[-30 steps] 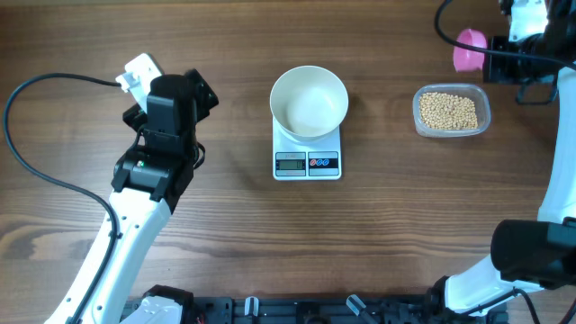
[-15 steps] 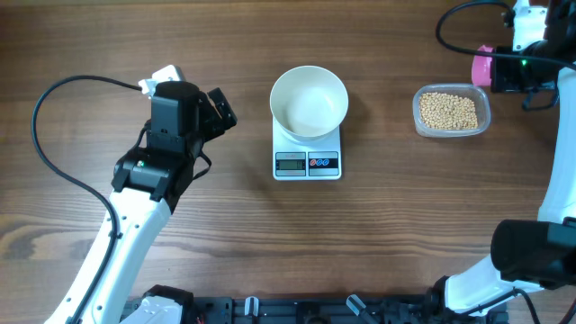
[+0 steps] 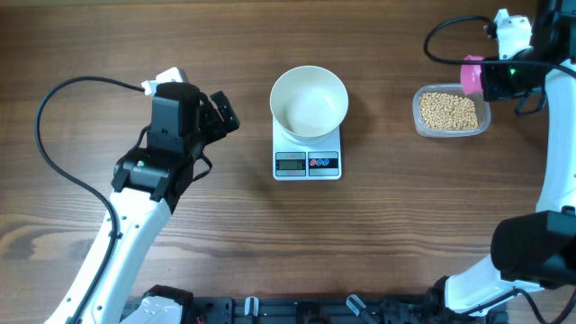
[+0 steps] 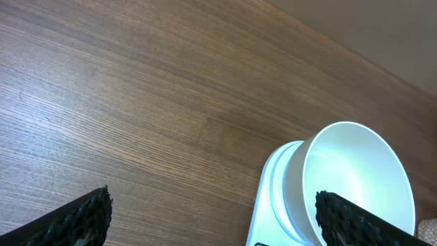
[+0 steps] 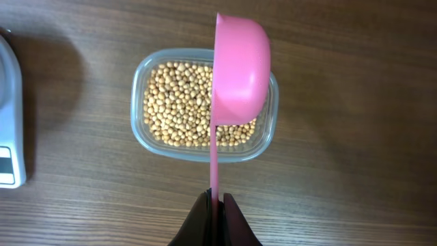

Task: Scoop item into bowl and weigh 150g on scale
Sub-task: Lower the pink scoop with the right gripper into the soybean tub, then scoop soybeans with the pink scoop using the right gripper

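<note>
A white bowl (image 3: 310,101) sits empty on the small white scale (image 3: 307,162) at the table's middle; the left wrist view shows the bowl (image 4: 355,181) and scale (image 4: 273,205) too. A clear tub of soybeans (image 3: 451,112) lies to the right. My right gripper (image 5: 216,199) is shut on the thin handle of a pink scoop (image 5: 239,68), whose cup hangs over the right part of the tub (image 5: 205,106). Overhead, the scoop (image 3: 472,74) is at the tub's far right corner. My left gripper (image 4: 212,208) is open with nothing in it, left of the bowl.
A black cable (image 3: 63,99) loops over the table at the left. The left arm (image 3: 153,171) stretches from the front edge toward the scale. The right arm (image 3: 558,162) runs along the right edge.
The right gripper carried the pink scoop from just behind the bean tub a little toward the front, to over the tub's far right corner. The left gripper turned right toward the bowl, then held still.
</note>
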